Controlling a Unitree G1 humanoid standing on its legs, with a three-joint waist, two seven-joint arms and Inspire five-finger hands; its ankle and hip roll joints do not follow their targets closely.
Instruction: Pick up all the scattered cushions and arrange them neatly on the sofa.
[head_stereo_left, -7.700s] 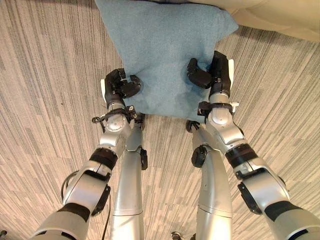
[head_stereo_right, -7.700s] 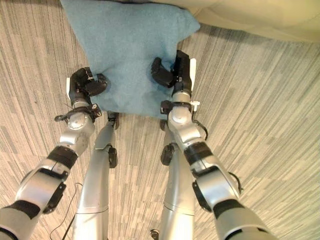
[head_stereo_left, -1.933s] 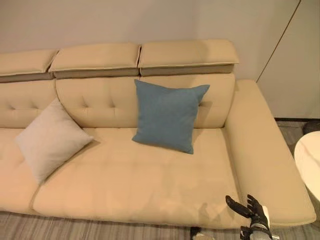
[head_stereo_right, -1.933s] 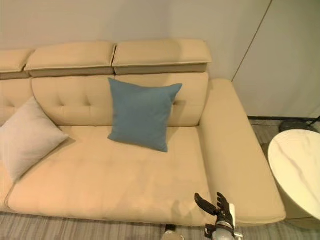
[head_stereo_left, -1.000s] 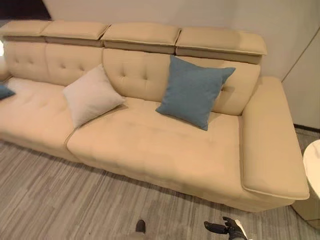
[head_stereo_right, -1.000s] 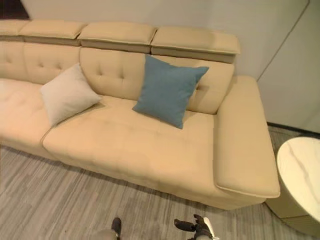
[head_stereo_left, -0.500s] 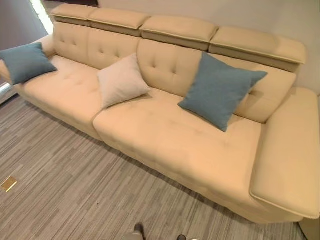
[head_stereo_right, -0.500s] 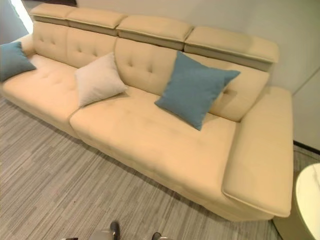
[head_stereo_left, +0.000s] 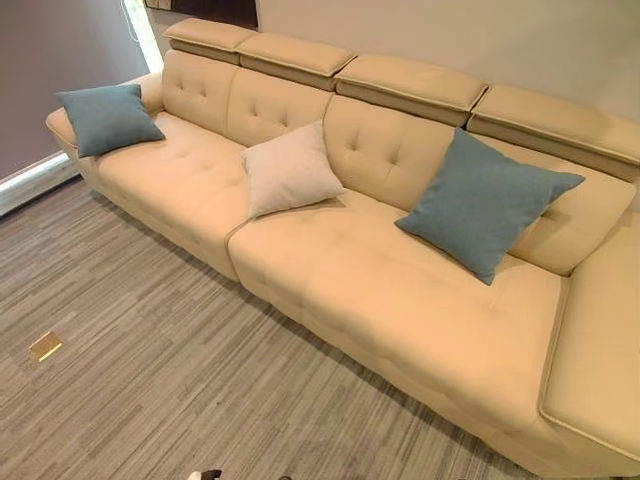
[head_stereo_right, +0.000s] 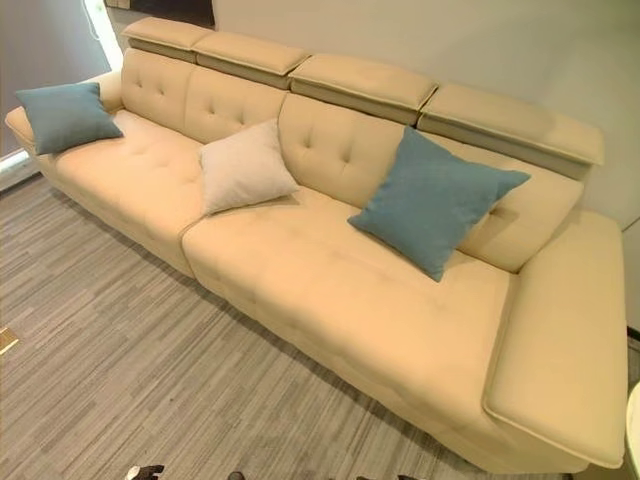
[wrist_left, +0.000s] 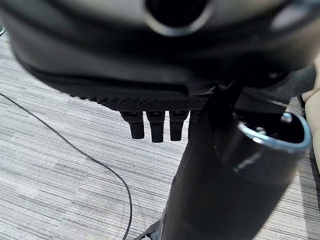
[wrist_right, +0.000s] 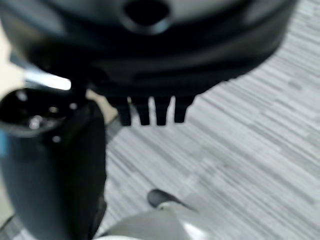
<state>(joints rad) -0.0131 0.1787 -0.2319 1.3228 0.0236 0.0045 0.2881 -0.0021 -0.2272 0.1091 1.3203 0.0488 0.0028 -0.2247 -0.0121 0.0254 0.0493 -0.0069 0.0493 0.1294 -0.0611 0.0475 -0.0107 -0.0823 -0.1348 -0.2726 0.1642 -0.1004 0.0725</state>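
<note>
Sofa: three cushions propped (two blue, one cream) | both robot hands released, holding nothing

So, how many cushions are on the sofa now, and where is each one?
3. A blue cushion leans at the sofa's far left end, a cream cushion against the backrest near the middle, and a second blue cushion towards the right end. None seems hidden.

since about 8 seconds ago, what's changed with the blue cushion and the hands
Then both hands gripped a blue cushion over the floor. Now that blue cushion leans on the sofa backrest, let go; the left hand and right hand hang open over the carpet. The cream cushion stays put.
</note>
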